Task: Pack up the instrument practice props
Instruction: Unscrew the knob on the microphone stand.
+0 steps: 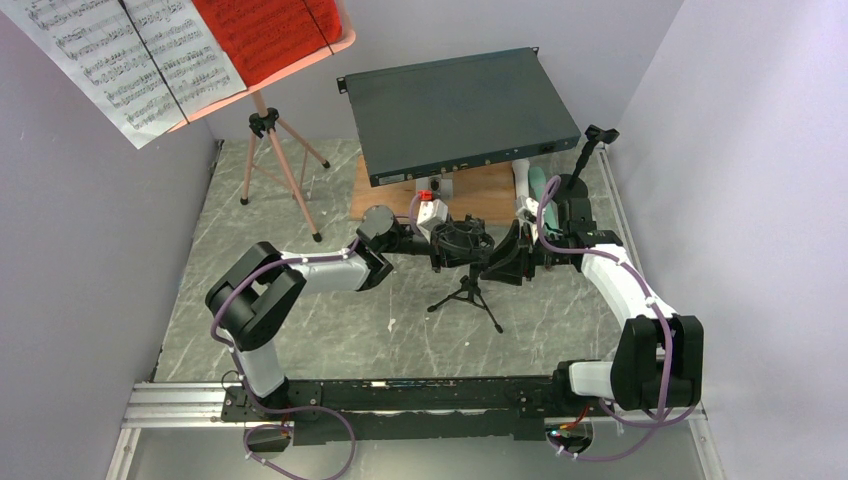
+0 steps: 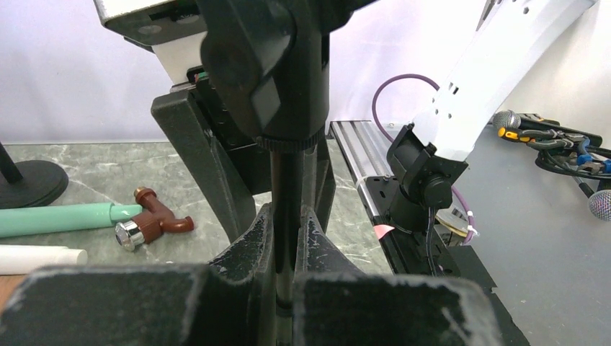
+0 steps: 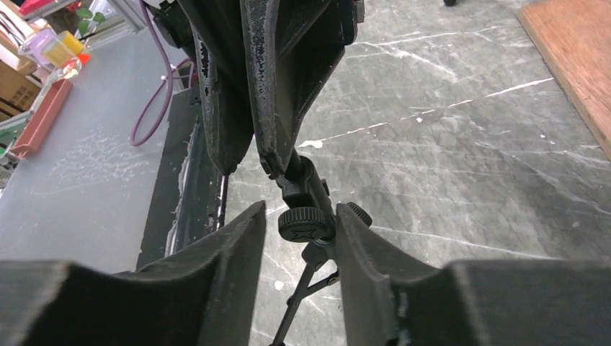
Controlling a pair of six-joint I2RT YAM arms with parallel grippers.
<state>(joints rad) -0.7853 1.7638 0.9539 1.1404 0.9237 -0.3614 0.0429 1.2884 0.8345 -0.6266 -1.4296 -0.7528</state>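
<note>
Count: 2 arms, 2 grippers, 2 black stands, 2 tubes, 1 pink stand, 1 rack box, 1 wooden board.

The salmon-pink music stand sits at 11 o'clock, its desk overhanging the left wall. It carries 2 white pages and 1 red page.

The small black tripod stand is mid-table, feet on the marble. The left gripper is pinched tight on its pole from 9. The right gripper comes in from 3, fingers part spread astride the stand's knob, w/ a sliver of gap on one side, so not clamped.

The round-based mic stand is at 2, hard by the right wall.

Edges and room: the box overhangs the board at 12 and takes most of the far side. The table shows bare marble at 7 to 8 and again at 5, btwn the tripod feet and the near rail. The tightest spot is at 2 to 3, where the right arm, tubes and mic stand crowd together.

The left wrist and top views both show the mint tube and the white tube lying flat and near parallel. A brown piece w/ a chrome cap lies just beside the mint tube's end. The right wrist view alone shows the knob gap. The top view alone shows the pages.
</note>
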